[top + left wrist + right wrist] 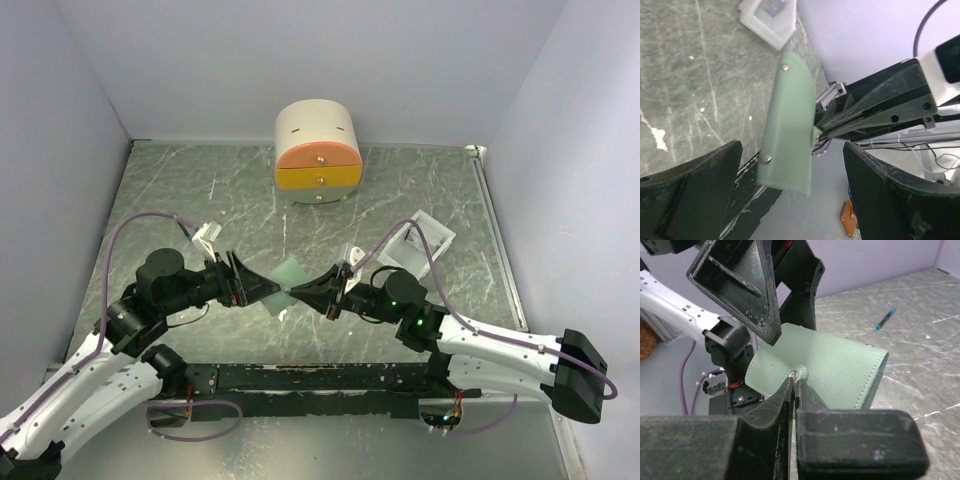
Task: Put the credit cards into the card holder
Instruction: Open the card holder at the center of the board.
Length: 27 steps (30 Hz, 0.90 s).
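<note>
- Clamping the card holder (835, 372) by its snap-button edge: right gripper (794, 384), jaws pinching tight.
- Left gripper (792, 146) is waiting with jaws spread wide, the folded card holder sitting between them.
- Card holder is hanging above the counter (200, 190), between both arms.
- White tray (428, 236) is lying to the right.

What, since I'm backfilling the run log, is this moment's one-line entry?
right gripper: shut on card holder | left gripper: open, straddling it | holder: held in air
</note>
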Each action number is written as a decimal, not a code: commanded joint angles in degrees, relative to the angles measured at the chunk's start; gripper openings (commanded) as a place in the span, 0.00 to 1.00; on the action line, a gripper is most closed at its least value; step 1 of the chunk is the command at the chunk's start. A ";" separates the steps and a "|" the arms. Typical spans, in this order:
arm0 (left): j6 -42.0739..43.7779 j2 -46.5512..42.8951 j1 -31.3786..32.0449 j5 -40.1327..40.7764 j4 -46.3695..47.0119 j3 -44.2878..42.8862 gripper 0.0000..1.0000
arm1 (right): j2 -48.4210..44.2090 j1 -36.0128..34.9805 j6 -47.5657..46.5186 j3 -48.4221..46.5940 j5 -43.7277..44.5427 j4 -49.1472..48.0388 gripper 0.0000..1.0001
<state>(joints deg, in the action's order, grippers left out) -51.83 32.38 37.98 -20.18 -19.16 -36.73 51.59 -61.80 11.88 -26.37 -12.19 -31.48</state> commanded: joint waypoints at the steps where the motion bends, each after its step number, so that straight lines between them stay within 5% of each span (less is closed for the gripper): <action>1: -2.02 -0.70 -0.36 -5.86 7.83 1.06 0.93 | 0.76 -0.06 -1.37 -2.28 -5.45 -1.77 0.00; 11: -4.36 -2.24 -0.36 -8.59 11.85 5.16 0.67 | -2.68 -0.07 -10.32 -2.59 -13.10 4.81 0.00; 17: 0.41 -0.54 -0.36 -11.20 8.32 3.28 0.61 | -1.88 -0.07 -12.58 -5.96 -14.70 10.67 0.00; 25: 3.56 0.67 -0.40 -12.82 7.19 1.80 0.15 | -1.72 -0.07 -12.70 -6.24 -9.26 11.54 0.00; 27: 4.06 0.57 -0.38 -11.03 7.23 1.93 0.07 | -1.48 -0.08 -9.23 -6.24 -4.71 10.36 0.14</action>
<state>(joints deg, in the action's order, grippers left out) -50.17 33.32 37.95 -31.20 -11.79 -33.41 50.48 -61.89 -0.03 -31.07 -24.21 -19.03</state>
